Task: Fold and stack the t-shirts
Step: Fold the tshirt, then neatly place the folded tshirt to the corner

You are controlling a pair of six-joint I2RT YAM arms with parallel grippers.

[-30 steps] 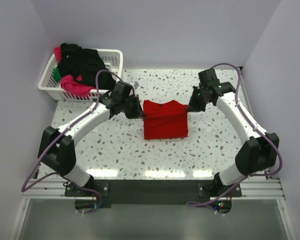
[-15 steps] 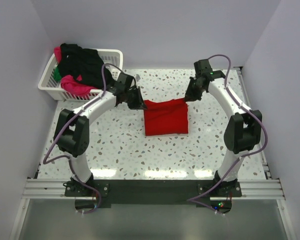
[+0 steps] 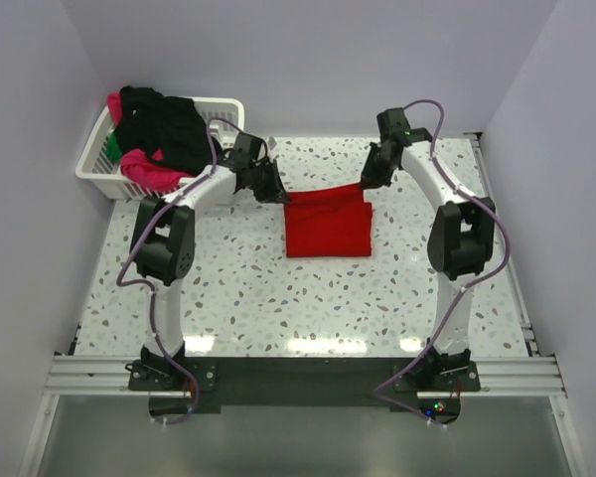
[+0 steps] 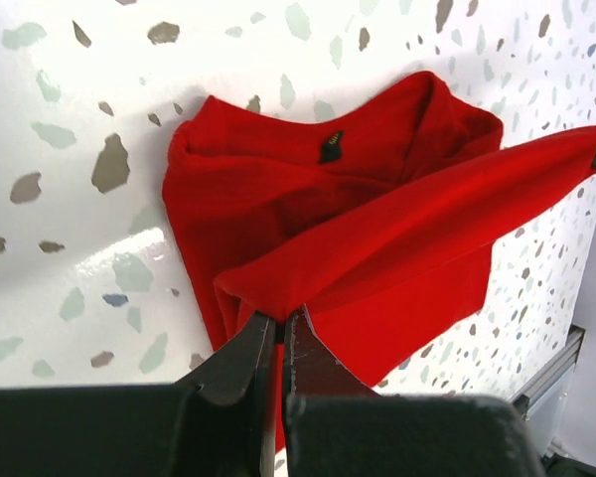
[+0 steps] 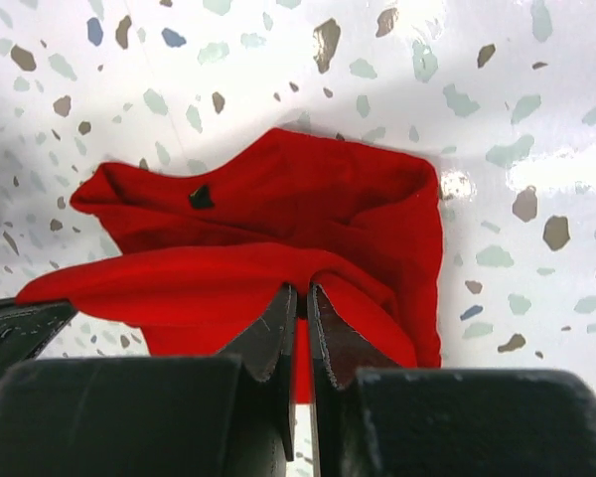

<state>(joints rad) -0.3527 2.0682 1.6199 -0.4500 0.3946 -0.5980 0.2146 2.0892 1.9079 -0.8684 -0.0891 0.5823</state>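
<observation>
Red t-shirt (image 3: 326, 229) has its far edge held taut between left gripper (image 3: 281, 199) and right gripper (image 3: 364, 185), each pinching a corner.

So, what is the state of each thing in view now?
left claw: shut on red shirt
right claw: shut on red shirt
red shirt: one edge lifted, stretched between the claws; rest lying on table
basket: upright, heaped full
black shirt: crumpled, in basket
pink shirt: crumpled, in basket
</observation>
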